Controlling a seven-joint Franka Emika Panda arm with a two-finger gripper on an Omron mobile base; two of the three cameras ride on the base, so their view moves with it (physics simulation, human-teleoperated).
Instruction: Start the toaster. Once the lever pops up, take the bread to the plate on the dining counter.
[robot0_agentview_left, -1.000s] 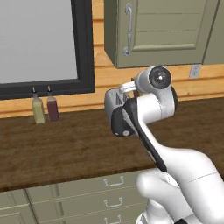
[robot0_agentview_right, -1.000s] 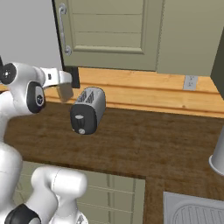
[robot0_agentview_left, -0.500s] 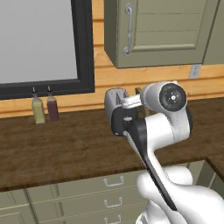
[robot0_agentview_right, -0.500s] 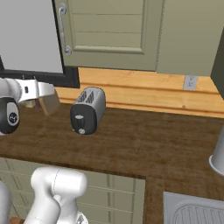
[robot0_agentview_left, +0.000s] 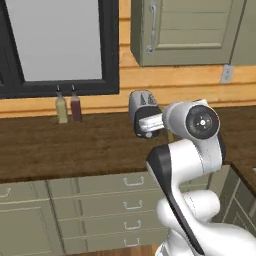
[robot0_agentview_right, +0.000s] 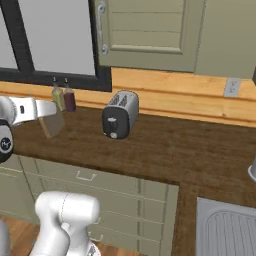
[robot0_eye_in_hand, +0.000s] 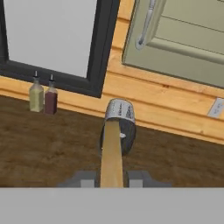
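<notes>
Compared with a second ago, the bread slice (robot0_agentview_right: 51, 123) is being carried further from the toaster (robot0_agentview_right: 120, 114), and both base views have shifted, so the base appears to be being driven or turned away from the worktop. In the right base view the slice is now being held well left of the toaster, in front of the two bottles (robot0_agentview_right: 63, 99), where earlier it was just beside the toaster's top.

The gripper (robot0_eye_in_hand: 112, 177) is being kept closed on the bread; in the hand view the slice is seen edge-on, rising between the two finger tips (robot0_eye_in_hand: 87, 180) as a narrow tan strip. It is being pinched by one edge, probably because that edge was what stood proud of the slot.

The toaster is being left on the dark wooden worktop (robot0_agentview_left: 45, 145) against the wall, black end face forward, with the lever (robot0_agentview_right: 113, 120) showing as a small pale tab. Its slots are judged empty.

Neither the plate nor the dining counter is being shown, so the carry is judged to be only beginning; a firm grip is being needed while the base travels.
</notes>
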